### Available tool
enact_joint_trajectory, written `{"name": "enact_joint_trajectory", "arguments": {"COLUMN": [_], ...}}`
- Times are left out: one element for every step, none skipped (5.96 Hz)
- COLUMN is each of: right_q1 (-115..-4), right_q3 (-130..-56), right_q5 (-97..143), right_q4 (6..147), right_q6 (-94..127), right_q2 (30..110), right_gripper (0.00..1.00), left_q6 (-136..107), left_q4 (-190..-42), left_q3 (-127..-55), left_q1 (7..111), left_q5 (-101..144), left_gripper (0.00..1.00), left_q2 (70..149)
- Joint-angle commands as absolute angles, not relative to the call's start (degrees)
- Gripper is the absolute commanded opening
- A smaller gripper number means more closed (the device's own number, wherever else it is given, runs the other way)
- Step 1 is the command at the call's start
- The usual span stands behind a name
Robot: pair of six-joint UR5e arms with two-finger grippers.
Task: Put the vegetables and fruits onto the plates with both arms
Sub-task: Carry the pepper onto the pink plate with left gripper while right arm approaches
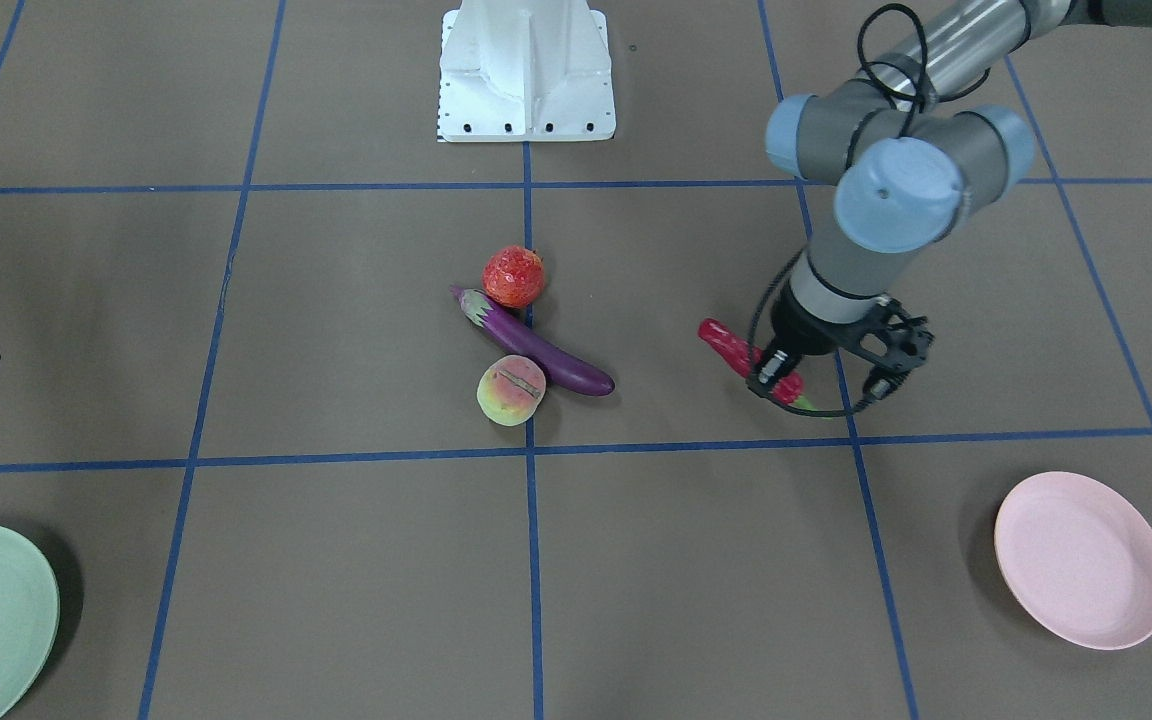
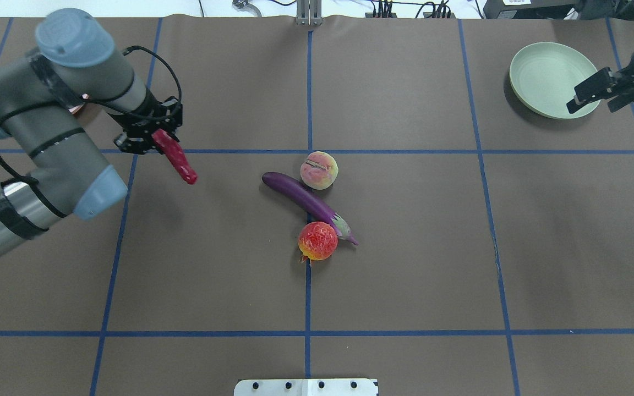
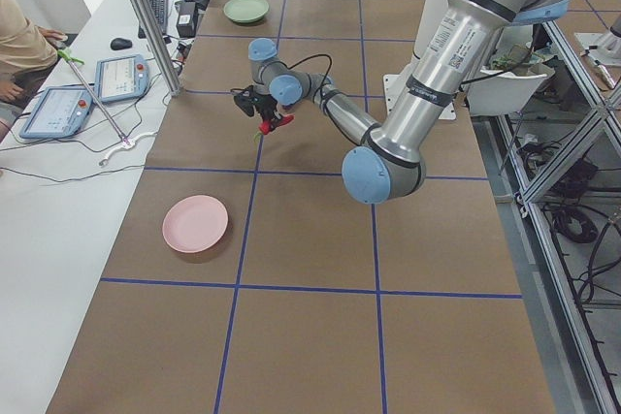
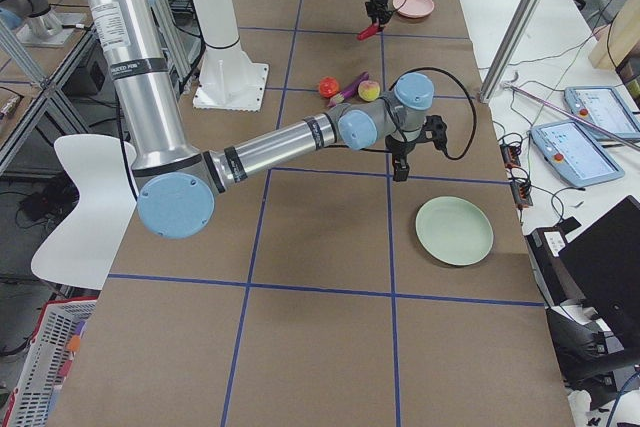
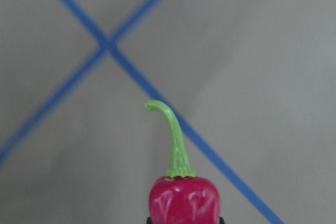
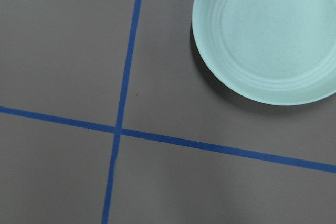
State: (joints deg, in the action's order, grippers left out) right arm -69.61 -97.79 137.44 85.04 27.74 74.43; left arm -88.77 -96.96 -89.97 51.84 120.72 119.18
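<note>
My left gripper (image 1: 781, 378) is shut on the red chili pepper (image 2: 176, 158), held above the table by its stem end; the green stem (image 5: 176, 140) pokes out in the left wrist view. The pink plate (image 1: 1081, 560) lies off to that arm's side. At mid-table the purple eggplant (image 2: 306, 201) lies between the peach (image 2: 319, 170) and the bumpy red fruit (image 2: 317, 241), touching both. My right gripper (image 2: 597, 96) hovers open and empty at the edge of the mint green plate (image 2: 548, 80), which also fills the right wrist view's corner (image 6: 268, 35).
The white pedestal base (image 1: 526, 75) stands at the robot's side of the table. Blue tape lines grid the brown surface. A person's arm (image 3: 19, 46) and tablets (image 3: 58, 109) are on the side bench beyond the far edge.
</note>
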Motion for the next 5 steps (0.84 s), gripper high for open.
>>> {"name": "enact_joint_trajectory", "arguments": {"right_q1": [-63.84,-61.02,-56.47,-51.99,-49.16], "right_q3": [-98.08,-98.87,-99.66,-100.97,-101.42], "right_q5": [135.27,133.18,128.72,125.45,124.12], "right_q4": [84.99,84.99,84.99,84.99,84.99], "right_q6": [37.74,42.23,47.15,54.07,58.75], "right_q2": [69.98,68.39,66.64,65.14,63.82], "right_gripper": [1.00,1.00,1.00,1.00,1.00], "left_q6": [-66.54,-58.79,-52.79,-51.69,-51.33], "left_q4": [-97.29,-97.64,-98.69,-105.05,-109.21], "left_q3": [-81.53,-73.82,-62.26,-53.18,-48.56], "left_q1": [62.00,65.18,68.26,68.99,69.08], "left_q5": [121.11,121.11,121.20,121.11,120.94], "left_gripper": [0.00,0.00,0.00,0.00,0.00], "left_q2": [117.16,118.90,125.09,127.59,128.05]}}
